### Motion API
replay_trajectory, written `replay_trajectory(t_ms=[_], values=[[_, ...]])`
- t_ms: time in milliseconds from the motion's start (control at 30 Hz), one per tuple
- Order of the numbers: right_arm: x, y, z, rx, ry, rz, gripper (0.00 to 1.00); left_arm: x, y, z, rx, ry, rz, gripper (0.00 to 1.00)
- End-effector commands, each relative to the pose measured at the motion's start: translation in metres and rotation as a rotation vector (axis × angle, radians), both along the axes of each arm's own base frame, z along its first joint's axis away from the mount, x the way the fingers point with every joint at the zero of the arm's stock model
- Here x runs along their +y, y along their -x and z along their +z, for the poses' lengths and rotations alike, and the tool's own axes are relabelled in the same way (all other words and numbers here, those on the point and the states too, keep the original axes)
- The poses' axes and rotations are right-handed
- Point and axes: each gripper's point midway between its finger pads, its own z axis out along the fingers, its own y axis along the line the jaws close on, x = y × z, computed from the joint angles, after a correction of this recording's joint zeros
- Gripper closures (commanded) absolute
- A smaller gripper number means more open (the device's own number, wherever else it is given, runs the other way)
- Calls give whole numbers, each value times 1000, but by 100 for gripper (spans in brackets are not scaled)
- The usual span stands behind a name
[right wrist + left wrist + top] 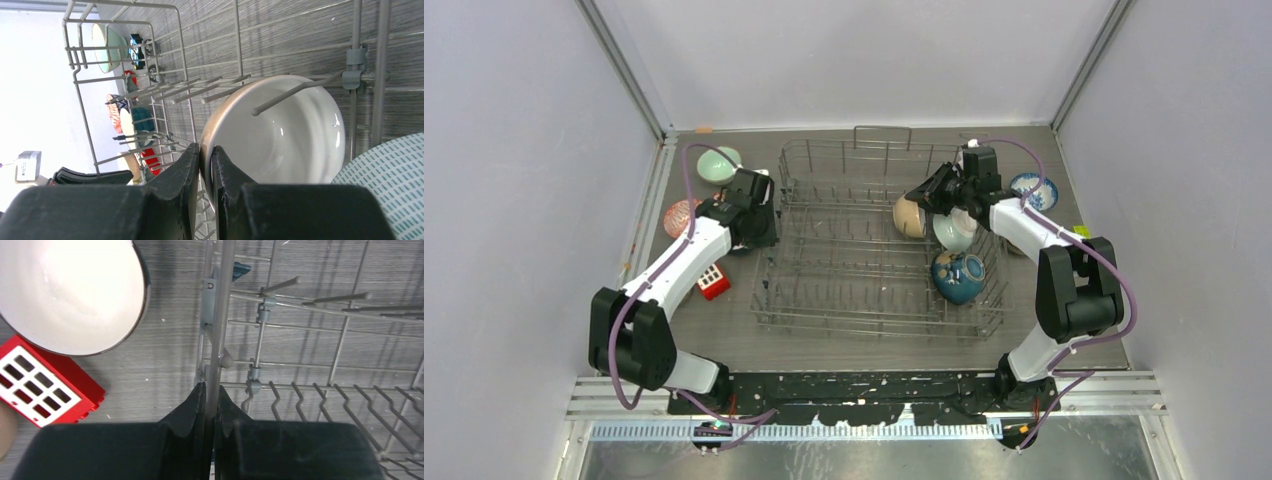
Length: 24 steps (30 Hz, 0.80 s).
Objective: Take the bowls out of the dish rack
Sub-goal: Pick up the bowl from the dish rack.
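dish rack (854, 270): middle of the table, between the two arms; every place below is told from it.
dark blue bowl (957, 277): inside the rack at its near right corner, lying on its side among the tines.
red block (713, 283): on the table outside the rack's left wall, toward the near end. The left wrist view shows its white grid face.
white-teal bowl (952, 232): inside the rack on the right, between the dark blue bowl and the tan bowl. The right wrist view shows its teal dashes, which the top view does not.
right gripper (206, 150): inside the rack, right of middle; fingers drawn to a narrow slit with the tan bowl's rim between them.
tan bowl (280, 132): inside the rack, standing on edge, its white inside facing the wrist camera. One tine crosses its mouth. From above the gripper covers part of it.
left gripper (211, 390): at the rack's left wall; fingers narrow, pinched on the top rail of that wall.
dark-rimmed bowl (70, 290): on the table just outside the left wall, beside the red block, white inside. Seen from the wrists only; from above the left arm hides it.
pink-red bowl (682, 215): outside the left wall, beyond the left arm.
blue-white patterned bowl (1034, 190): outside the right wall near the far end, partly behind the right arm.
mint green bowl (719, 165): outside the far left corner. In the right wrist view it shows only through the rack's wires.
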Motion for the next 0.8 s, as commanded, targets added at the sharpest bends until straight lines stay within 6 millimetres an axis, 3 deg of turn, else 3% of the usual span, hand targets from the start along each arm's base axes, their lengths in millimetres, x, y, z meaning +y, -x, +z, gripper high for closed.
replay_trajectory(t_ms=[0, 467, 667, 767], values=[[37, 13, 139, -320, -294, 185, 99, -3, -13, 2, -43, 16, 25, 99], [40, 26, 175, -369, -362, 216, 99, 5, -18, -8, -22, -27, 78, 100], [40, 27, 176, -369, -363, 217, 99, 2, -19, -9, -18, -11, 82, 100], [41, 29, 186, -393, -383, 223, 99, 1, -19, -6, -22, -3, 85, 100]])
